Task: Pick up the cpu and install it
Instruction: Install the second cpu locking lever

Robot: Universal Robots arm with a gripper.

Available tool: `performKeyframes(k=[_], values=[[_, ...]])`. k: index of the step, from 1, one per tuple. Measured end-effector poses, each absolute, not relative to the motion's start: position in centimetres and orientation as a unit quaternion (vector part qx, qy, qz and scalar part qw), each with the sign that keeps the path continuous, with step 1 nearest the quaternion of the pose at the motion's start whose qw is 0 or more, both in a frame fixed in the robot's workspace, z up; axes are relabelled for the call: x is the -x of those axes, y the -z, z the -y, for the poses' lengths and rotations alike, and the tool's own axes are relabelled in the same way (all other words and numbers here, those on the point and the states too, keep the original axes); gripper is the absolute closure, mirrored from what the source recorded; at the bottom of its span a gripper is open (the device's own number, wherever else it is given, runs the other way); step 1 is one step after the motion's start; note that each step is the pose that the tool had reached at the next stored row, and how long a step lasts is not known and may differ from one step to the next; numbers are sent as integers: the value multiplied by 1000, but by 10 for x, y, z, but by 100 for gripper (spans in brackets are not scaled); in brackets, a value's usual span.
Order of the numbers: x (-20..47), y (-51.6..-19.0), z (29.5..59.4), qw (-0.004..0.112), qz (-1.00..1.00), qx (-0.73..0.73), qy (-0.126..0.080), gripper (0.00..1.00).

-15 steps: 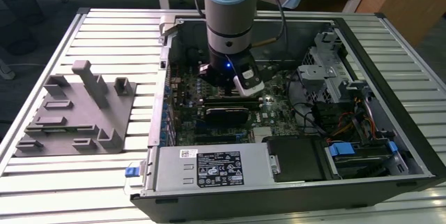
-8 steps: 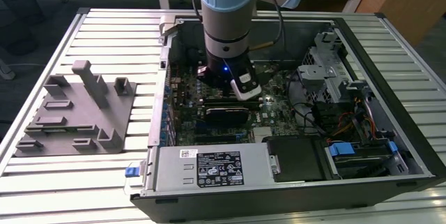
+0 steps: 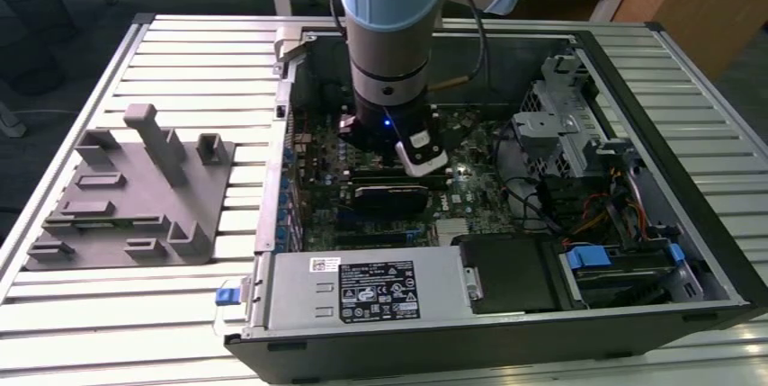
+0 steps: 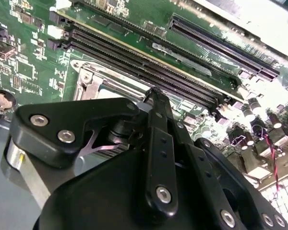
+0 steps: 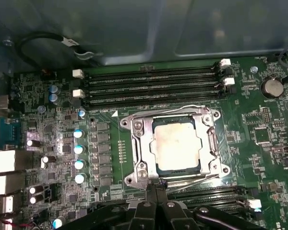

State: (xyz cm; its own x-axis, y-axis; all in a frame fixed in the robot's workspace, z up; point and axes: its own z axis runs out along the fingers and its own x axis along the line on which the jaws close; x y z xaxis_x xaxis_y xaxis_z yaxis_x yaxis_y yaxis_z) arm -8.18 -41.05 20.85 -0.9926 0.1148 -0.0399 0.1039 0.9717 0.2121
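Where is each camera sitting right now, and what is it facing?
Exterior view: off the arm, looking down into the open computer case, with the arm reaching onto the motherboard.
First wrist view: on the arm, facing the cpu seated in its socket, with the claw at the edge.
Second wrist view: on the arm, low across the memory slots, behind the claw's linkage.
Both wrist views share socket and memory slots.

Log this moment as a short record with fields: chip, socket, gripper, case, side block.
chip: cpu lies flat in the socket, pale top up
socket: metal frame around the chip on the green board
gripper: gripper beside the socket's edge, not holding the chip
case: open computer case, arm reaching in
side block: grey block outside, exterior view's left
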Motion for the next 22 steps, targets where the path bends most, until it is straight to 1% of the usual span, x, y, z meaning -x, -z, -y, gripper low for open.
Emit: performKeyframes(k=[6,11,16,22], values=[[82,-208,421,25,-991,-55,-116,89],[82,-207,429,24,-987,-56,-149,89],[83,-206,437,23,-986,-56,-155,89],[88,-201,437,23,-984,-57,-165,89]])
